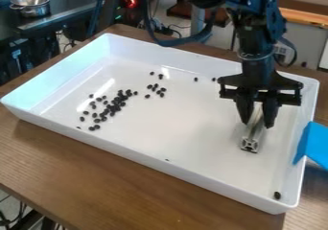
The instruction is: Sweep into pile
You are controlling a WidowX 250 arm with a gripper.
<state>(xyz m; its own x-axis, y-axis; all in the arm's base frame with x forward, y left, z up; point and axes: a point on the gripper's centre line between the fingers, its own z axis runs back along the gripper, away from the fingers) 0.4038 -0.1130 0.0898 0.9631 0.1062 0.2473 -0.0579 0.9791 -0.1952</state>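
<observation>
The gripper hangs over the right part of the white tray, its fingers on either side of a silver metal bar and shut on it. The bar's square end faces the camera, low over the tray floor. Small dark beans lie in a loose cluster on the tray's left half. A smaller group of beans lies nearer the middle, with a few strays toward the back. One bean sits alone in the front right corner.
Raised walls surround the tray on a brown wooden table. A blue object overlaps the tray's right rim. A metal pot stands at the far upper left.
</observation>
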